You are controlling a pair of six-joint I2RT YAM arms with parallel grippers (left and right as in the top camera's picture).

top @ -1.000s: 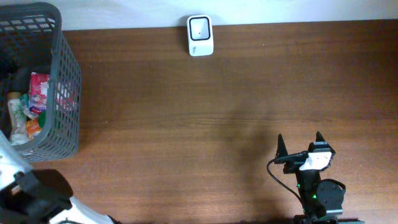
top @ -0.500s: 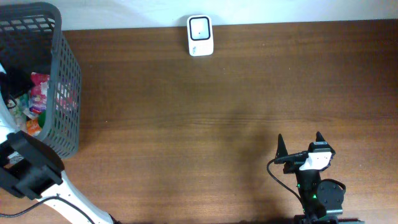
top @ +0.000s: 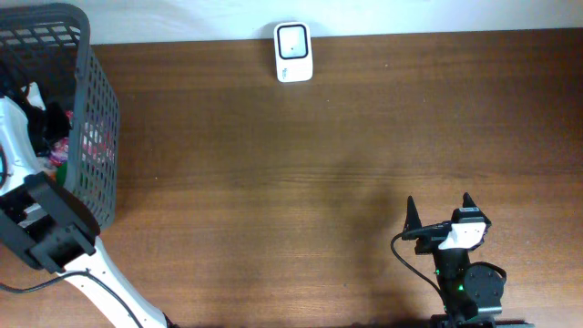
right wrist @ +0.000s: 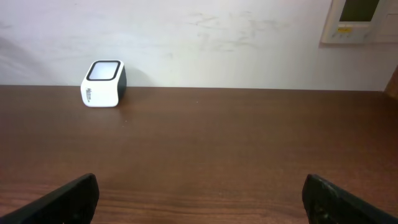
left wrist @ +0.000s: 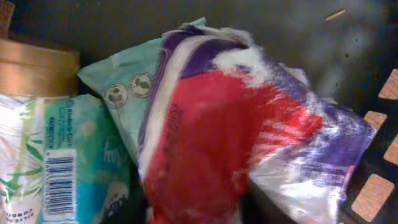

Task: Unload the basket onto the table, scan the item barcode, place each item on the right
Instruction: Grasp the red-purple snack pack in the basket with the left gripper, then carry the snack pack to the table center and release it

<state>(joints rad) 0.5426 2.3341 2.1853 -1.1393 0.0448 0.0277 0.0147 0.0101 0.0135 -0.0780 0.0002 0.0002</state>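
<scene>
Inside basket, left arm at red packet; can't tell claw state. Right claw apart, idle. Pick step; next probably lift packet to scanner.

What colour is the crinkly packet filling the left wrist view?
The packet is red in the middle, with white and purple at its ends. It shows best in the left wrist view.

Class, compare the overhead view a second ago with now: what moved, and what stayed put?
The left arm swung forward into the gray basket, its camera now right over a red, white and purple packet; no grip can be seen. The right gripper, open, and the white scanner stayed put.
</scene>
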